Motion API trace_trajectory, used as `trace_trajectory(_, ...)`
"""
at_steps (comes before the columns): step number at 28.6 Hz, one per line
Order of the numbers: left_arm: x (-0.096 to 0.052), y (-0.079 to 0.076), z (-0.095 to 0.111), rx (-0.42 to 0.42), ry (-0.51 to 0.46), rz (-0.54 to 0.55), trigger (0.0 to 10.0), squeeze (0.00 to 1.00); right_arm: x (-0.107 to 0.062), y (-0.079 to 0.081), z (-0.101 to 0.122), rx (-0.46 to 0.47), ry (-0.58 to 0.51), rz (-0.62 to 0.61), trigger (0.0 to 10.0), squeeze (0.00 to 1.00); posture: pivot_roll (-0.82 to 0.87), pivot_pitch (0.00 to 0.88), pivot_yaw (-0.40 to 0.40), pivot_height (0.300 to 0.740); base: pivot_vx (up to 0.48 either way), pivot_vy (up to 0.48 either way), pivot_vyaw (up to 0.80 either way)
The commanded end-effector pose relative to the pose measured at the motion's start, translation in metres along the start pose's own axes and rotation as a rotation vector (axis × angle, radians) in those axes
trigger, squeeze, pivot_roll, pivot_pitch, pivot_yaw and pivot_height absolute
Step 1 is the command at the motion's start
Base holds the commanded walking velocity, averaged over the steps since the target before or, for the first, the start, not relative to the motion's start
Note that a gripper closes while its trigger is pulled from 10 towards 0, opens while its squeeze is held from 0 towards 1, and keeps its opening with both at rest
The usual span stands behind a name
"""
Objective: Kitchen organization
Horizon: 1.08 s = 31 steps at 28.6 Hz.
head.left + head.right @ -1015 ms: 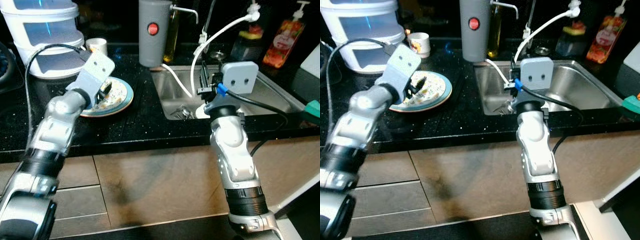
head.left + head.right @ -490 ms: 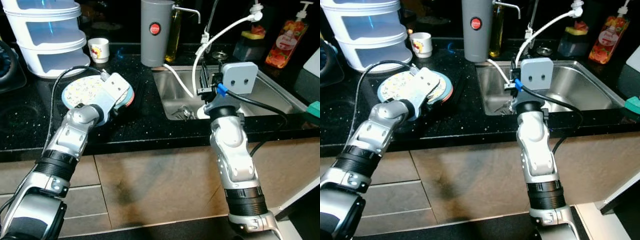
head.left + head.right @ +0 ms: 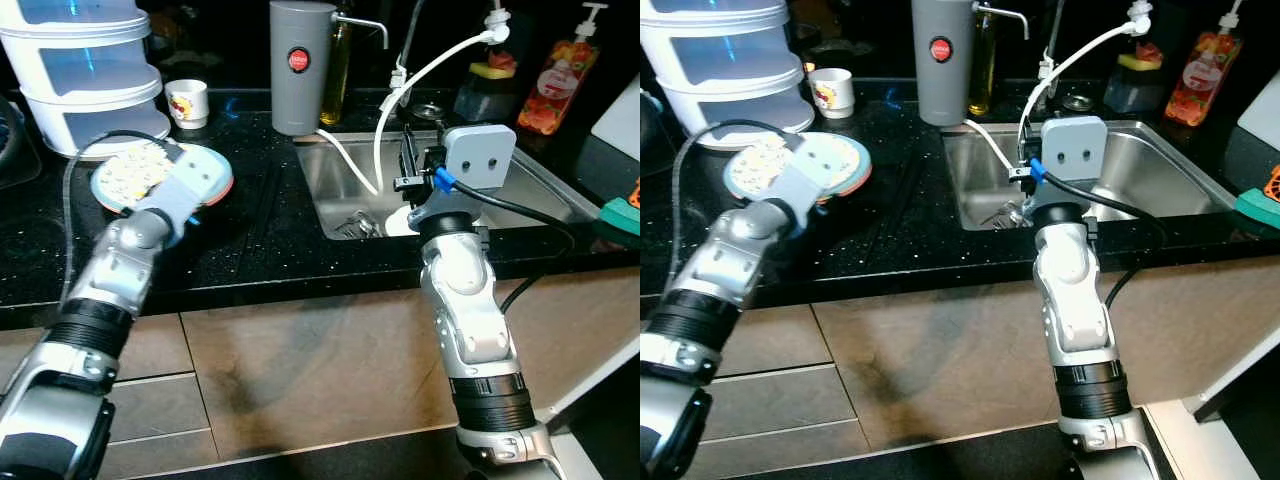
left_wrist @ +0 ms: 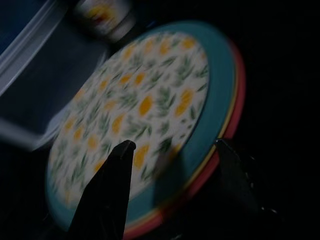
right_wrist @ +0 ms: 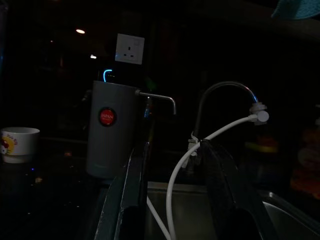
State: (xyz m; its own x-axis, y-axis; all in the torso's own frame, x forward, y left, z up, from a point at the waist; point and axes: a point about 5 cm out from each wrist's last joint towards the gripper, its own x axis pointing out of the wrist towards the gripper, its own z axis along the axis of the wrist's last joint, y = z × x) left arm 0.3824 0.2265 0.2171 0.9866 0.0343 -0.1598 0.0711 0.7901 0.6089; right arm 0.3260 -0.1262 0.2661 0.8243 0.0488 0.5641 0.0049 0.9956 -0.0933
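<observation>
A floral plate with a teal rim [image 3: 125,175] lies on a red-edged plate on the black counter [image 3: 260,240], left of the sink. My left gripper [image 4: 175,145] hovers low over the plate's near rim. It is open, with one finger [image 4: 117,175] above the floral face and the other off the edge. In the head views its grey wrist housing [image 3: 192,180] hides the fingers. My right gripper [image 5: 176,145] is open and holds nothing. It is raised at the sink's front edge [image 3: 410,165], pointing toward the tap.
A steel sink [image 3: 520,190] with cutlery [image 3: 350,225] in it sits at centre right, with a tap and white hose [image 3: 420,75]. A grey dispenser [image 3: 298,65], a small cup [image 3: 187,100], stacked white containers [image 3: 85,75] and bottles [image 3: 560,85] line the back.
My left gripper has swung left across the counter, and the plate now lies further left, nearer the white containers. The right arm has stayed put. The view shifted slightly.
</observation>
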Motion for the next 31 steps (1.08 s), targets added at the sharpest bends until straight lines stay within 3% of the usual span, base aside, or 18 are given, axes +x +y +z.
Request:
trace_trajectory(1,-0.002,0.007,0.005,-0.083,-0.030,0.006,10.0,0.00,0.002,0.000,0.001,0.004,-0.002,0.004,10.0,0.00,0.10,0.017,-0.054,0.740,0.000,0.000,0.00)
trace_trajectory(2,-0.006,0.006,0.023,-0.180,-0.128,-0.028,10.0,0.00,0.002,-0.001,0.001,0.003,-0.003,0.004,10.0,0.00,0.10,0.018,-0.055,0.740,0.000,0.000,0.00)
trace_trajectory(4,-0.017,-0.003,0.060,-0.454,-0.302,-0.131,10.0,0.00,0.002,-0.002,0.001,0.001,-0.003,0.005,10.0,0.00,0.10,0.018,-0.058,0.740,0.000,0.000,0.00)
trace_trajectory(5,-0.017,-0.003,0.060,-0.454,-0.302,-0.131,10.0,0.00,0.002,-0.002,0.001,0.001,-0.003,0.005,10.0,0.00,0.10,0.018,-0.058,0.740,0.000,0.000,0.00)
trace_trajectory(6,-0.022,-0.011,0.072,-0.539,-0.338,-0.184,10.0,0.00,0.002,-0.002,0.001,0.000,-0.003,0.006,10.0,0.00,0.10,0.018,-0.058,0.740,0.000,0.000,0.00)
trace_trajectory(7,-0.026,-0.026,0.085,-0.554,-0.369,-0.228,10.0,0.00,0.002,-0.002,0.002,0.000,-0.004,0.007,10.0,0.00,0.09,0.017,-0.057,0.740,0.000,0.000,0.00)
trace_trajectory(9,-0.031,-0.052,0.098,-0.525,-0.389,-0.266,10.0,0.00,0.003,0.000,0.002,0.000,-0.006,0.010,10.0,0.00,0.09,0.017,-0.057,0.740,0.000,0.000,0.00)
trace_trajectory(10,-0.031,-0.052,0.098,-0.525,-0.389,-0.266,10.0,0.00,0.003,0.000,0.002,0.000,-0.006,0.010,10.0,0.00,0.09,0.017,-0.057,0.740,0.000,0.000,0.00)
trace_trajectory(11,-0.032,-0.063,0.101,-0.513,-0.382,-0.270,10.0,0.00,0.003,0.000,0.003,0.000,-0.008,0.012,10.0,0.00,0.09,0.017,-0.057,0.740,0.000,0.000,0.00)
trace_trajectory(13,-0.027,-0.081,0.097,-0.495,-0.303,-0.240,10.0,0.00,0.002,0.000,0.003,-0.004,-0.007,0.018,10.0,0.00,0.08,0.015,-0.060,0.740,0.000,0.000,0.00)
trace_trajectory(14,-0.027,-0.081,0.097,-0.495,-0.303,-0.240,10.0,0.00,0.002,0.000,0.003,-0.004,-0.007,0.018,10.0,0.00,0.08,0.015,-0.060,0.740,0.000,0.000,0.00)
trace_trajectory(19,-0.015,-0.107,0.083,-0.495,-0.096,-0.147,10.0,0.00,0.002,-0.002,0.002,-0.009,0.000,0.019,10.0,0.00,0.08,0.012,-0.071,0.740,0.000,0.000,0.00)
trace_trajectory(28,-0.013,-0.125,0.096,-0.493,-0.058,-0.164,10.0,0.00,0.005,0.003,0.003,-0.001,-0.010,0.039,10.0,0.00,0.07,0.004,-0.072,0.740,0.000,0.000,0.00)
trace_trajectory(31,-0.006,-0.132,0.082,-0.528,0.054,-0.168,10.0,0.00,0.005,0.003,0.003,-0.001,-0.010,0.043,10.0,0.00,0.07,0.000,-0.069,0.740,0.000,0.000,0.00)
